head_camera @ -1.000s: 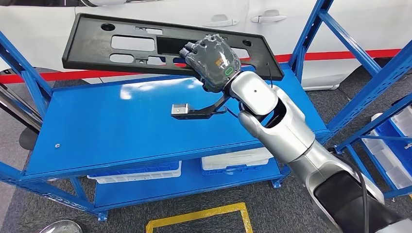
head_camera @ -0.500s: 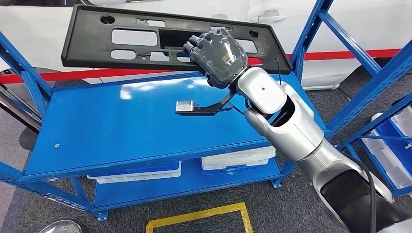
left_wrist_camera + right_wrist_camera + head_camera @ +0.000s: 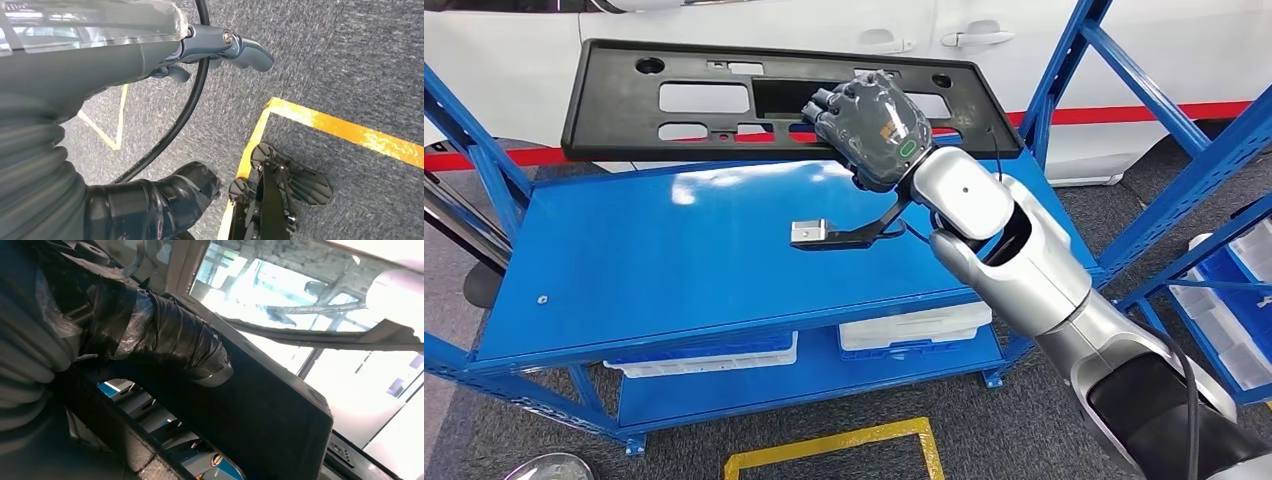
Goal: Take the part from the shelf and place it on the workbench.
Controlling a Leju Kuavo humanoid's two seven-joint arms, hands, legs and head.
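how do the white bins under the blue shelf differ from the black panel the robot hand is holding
The long black plastic panel is held in the air by the right robot hand, above the blue metal shelf top; the white plastic bins sit on the lower shelf. The panel is flat and pierced by cut-outs; the bins are boxy. Both look plastic.

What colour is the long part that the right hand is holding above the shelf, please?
Black; the part shows best in the head view.
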